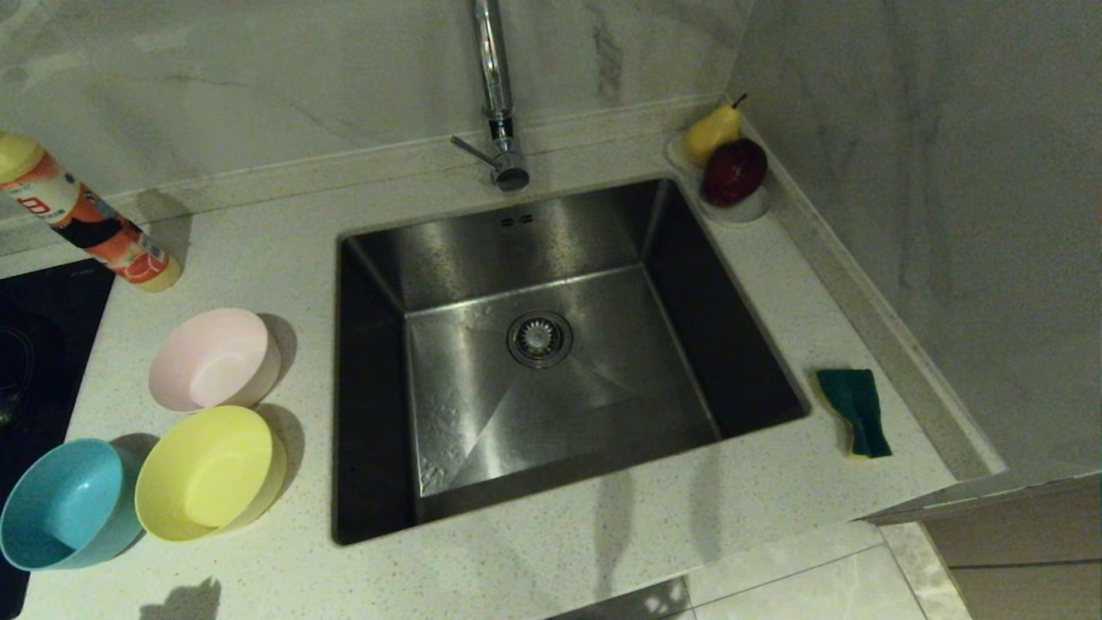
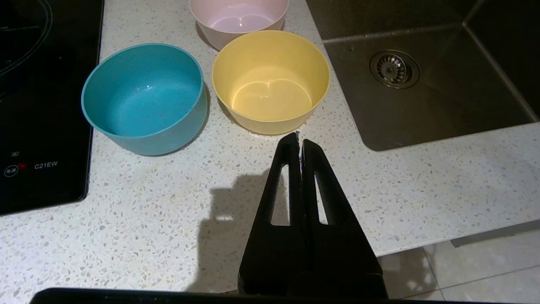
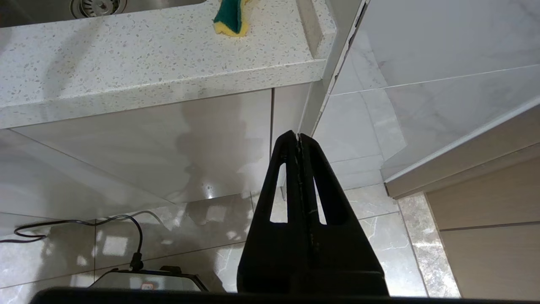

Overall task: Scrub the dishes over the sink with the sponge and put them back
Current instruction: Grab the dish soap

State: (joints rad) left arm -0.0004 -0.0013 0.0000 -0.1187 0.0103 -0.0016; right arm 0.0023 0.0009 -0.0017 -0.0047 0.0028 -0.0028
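Three bowls point(image 1: 189, 430) are sitting at the sink's point(image 1: 551, 344) nine o'clock, sponge point(image 1: 855, 412) at three; the left claw point(image 2: 299, 141) and right claw point(image 3: 298, 141) are resting pinched together, holding nothing.

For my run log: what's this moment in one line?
stage: start | left gripper: shut, empty | right gripper: shut, empty | green-and-yellow sponge: on counter

Pink bowl point(image 2: 238, 21) and sponge point(image 3: 231, 17), edge-cropped.

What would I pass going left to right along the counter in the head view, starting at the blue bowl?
blue bowl → yellow bowl → sink → sponge
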